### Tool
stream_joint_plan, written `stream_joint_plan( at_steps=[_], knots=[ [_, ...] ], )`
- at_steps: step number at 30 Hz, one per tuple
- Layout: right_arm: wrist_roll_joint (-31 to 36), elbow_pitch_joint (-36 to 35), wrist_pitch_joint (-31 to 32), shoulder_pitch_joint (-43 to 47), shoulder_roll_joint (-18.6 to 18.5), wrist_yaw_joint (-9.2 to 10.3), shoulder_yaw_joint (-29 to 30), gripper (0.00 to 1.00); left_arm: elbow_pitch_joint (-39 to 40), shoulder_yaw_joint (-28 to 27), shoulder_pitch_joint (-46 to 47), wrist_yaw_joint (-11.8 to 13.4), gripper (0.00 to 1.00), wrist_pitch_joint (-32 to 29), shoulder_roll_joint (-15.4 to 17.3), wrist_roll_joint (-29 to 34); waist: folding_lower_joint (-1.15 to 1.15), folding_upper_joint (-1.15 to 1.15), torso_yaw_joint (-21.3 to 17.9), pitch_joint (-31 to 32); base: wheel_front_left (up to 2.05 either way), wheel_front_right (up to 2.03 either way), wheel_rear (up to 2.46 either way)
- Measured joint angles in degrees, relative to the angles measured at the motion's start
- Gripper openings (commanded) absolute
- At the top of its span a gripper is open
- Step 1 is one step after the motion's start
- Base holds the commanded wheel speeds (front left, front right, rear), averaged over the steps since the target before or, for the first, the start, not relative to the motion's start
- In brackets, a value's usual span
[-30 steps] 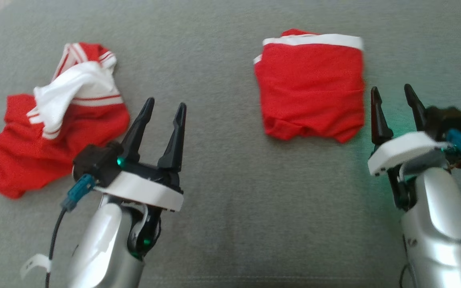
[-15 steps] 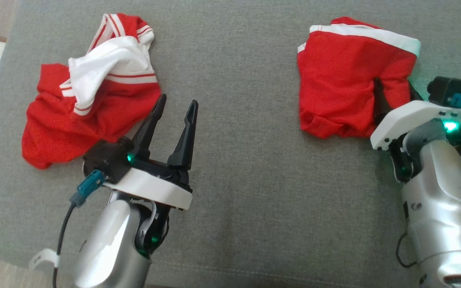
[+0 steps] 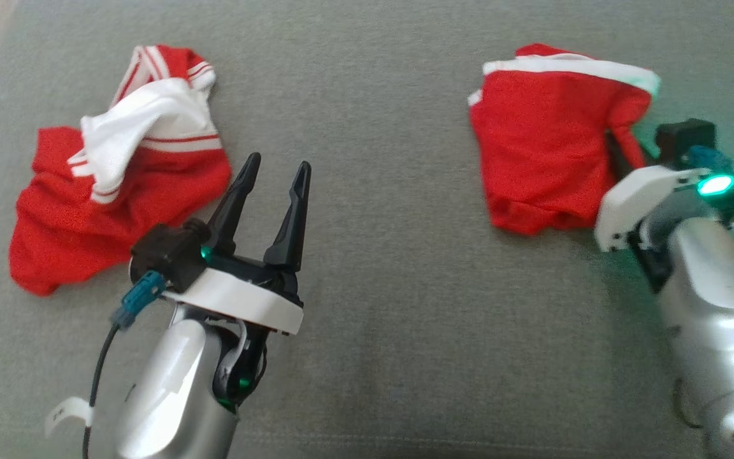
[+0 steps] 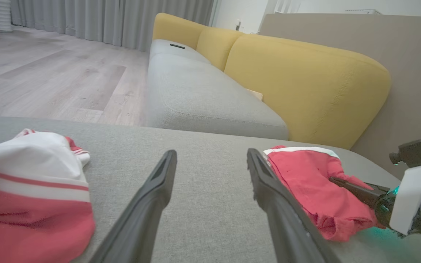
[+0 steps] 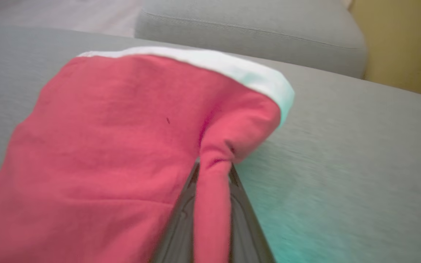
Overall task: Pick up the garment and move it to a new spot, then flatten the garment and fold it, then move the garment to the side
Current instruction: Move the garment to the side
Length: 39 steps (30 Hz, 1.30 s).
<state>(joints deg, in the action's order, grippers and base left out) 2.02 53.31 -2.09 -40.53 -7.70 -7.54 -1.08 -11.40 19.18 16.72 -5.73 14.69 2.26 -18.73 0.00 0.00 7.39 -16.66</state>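
— What is nearest?

— The left gripper (image 3: pixel 279 162), held over the grey cushion (image 3: pixel 392 287) with its two dark fingers spread wide and nothing between them. It touches no cloth.

— And the other arm?

— The right gripper (image 5: pixel 214 164) is clenched on the folded red garment (image 3: pixel 539 146). In the right wrist view a pinch of red cloth from the garment's right edge sits squeezed between the two fingers, drawn up into a ridge.

— Where does that garment lie?

— On the cushion's right half, mostly flat, its white band along the far edge. The near right corner, by the fingers, is pulled in and bunched.

— Anything on the left?

— A crumpled red-and-white garment (image 3: pixel 106 191), just beyond and to the left of the open fingers, well apart from the folded one. White striped cloth is heaped over red.

— Beyond the cushion?

— In the left wrist view, a sofa (image 4: pixel 305 80) with a grey seat and yellow back, then wooden floor (image 4: pixel 49 73) and grey curtains (image 4: pixel 104 18) farthest off.
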Motion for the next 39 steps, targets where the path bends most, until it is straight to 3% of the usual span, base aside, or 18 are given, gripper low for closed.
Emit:
stream_joint_plan(
  at_steps=[7,13,21,26,39],
  knots=[
    [0.3,-0.1,-0.2,-0.3,-10.0,0.0,-9.1,0.0,0.0,-0.6,0.0,-0.4,1.0,0.0,0.0,0.5,0.0,0.0,-3.5,0.8,0.0,0.0,0.0],
    [-2.9,-1.0,1.5,-1.8,-20.8,0.0,-15.5,0.0,0.2,-0.6,0.0,-0.4,1.0,0.0,0.0,0.5,0.0,0.0,-4.7,-0.7,0.0,0.0,0.0],
    [-5.1,-1.4,3.1,-2.6,-32.7,0.0,-16.4,0.0,0.6,-0.3,0.3,-0.8,1.0,0.0,0.0,0.5,0.0,0.0,-4.5,-3.7,0.0,0.0,0.0],
    [-5.4,-0.8,3.8,-2.7,-34.8,0.0,-12.4,0.0,0.9,-0.1,1.9,-0.9,1.0,0.0,0.0,0.5,0.0,0.0,-3.8,-5.5,0.0,0.0,0.0],
    [0.0,-3.7,7.0,-2.5,-34.4,0.0,-1.0,0.0,0.9,-0.1,3.6,-1.2,1.0,0.0,0.0,0.5,0.0,0.0,-3.2,-8.3,0.0,0.0,0.0]
  ],
)
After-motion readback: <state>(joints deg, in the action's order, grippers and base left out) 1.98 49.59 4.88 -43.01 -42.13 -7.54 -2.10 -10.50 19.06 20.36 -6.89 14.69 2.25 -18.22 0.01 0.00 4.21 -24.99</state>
